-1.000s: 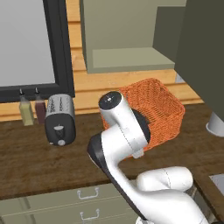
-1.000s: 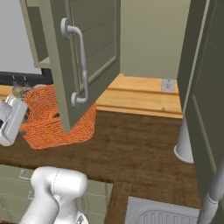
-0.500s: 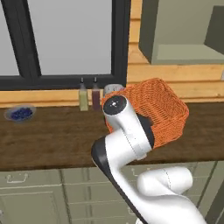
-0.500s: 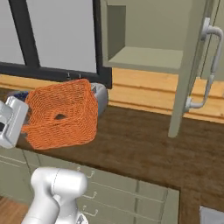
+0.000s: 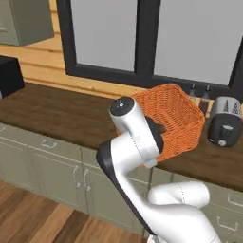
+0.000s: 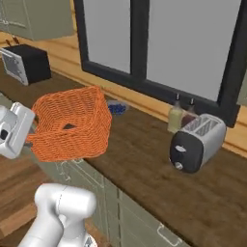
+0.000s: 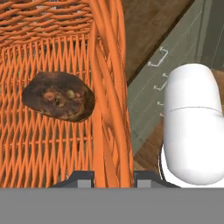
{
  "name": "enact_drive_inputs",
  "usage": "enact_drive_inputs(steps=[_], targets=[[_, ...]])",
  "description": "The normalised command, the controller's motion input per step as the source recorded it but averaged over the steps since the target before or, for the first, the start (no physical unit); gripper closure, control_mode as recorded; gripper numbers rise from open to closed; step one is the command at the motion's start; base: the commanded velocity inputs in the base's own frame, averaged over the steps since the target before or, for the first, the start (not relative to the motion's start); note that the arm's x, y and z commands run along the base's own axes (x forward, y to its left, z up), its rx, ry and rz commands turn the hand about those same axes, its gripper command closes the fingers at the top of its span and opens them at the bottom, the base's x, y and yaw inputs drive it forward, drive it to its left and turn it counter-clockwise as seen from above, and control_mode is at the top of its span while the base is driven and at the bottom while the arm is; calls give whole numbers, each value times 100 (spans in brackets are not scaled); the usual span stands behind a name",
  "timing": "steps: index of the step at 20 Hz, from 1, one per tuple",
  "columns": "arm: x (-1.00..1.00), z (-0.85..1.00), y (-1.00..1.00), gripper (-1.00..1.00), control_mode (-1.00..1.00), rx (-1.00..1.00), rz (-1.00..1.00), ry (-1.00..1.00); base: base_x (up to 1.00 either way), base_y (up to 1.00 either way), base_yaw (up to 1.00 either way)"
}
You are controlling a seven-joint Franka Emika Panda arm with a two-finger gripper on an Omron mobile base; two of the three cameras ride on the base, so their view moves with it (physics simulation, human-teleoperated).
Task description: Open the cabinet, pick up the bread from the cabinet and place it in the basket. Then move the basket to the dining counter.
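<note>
The orange woven basket (image 6: pixel 72 123) hangs lifted above the front edge of the dark wood worktop (image 6: pixel 159 169). My gripper (image 7: pixel 113 177) is shut on its near wall, one fingertip on each side of the rim. The bread (image 7: pixel 59 96), a small dark-brown lump, lies on the basket's (image 7: pixel 105 65) floor and shows as a dark spot (image 6: pixel 69 127) in the right base view. In the left base view the basket (image 5: pixel 175 114) sits behind my arm, beside the toaster. The cabinet and the dining counter are out of view.
A dark toaster (image 6: pixel 198 142) stands on the worktop to the basket's right, with two bottles (image 6: pixel 176 118) behind it. A blue bowl (image 6: pixel 116 107) sits near the window. A black appliance (image 6: pixel 26 62) stands at the far left. Olive drawers (image 5: pixel 57 166) and a wood floor lie below.
The whole picture has swung, so the base has turned; the open cabinet has slid out of view and the window has come in. The basket stays in my grip with the bread inside.
</note>
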Motion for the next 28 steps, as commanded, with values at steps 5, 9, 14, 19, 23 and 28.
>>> enact_drive_inputs(steps=[5, 9, 14, 19, 23, 28], targets=[[0, 0, 0, 100, 100, 0, 0, 0, 0, 76, 77], [0, 0, 0, 100, 100, 0, 0, 0, 0, 71, 79], [0, 0, 0, 100, 100, 0, 0, 0, 0, 35, 88], [0, 0, 0, 100, 100, 0, 0, 0, 0, 10, 94], [0, 0, 0, 100, 100, 0, 0, 0, 0, 9, 94], [0, 0, 0, 100, 100, 0, 0, 0, 21, 9, 90]])
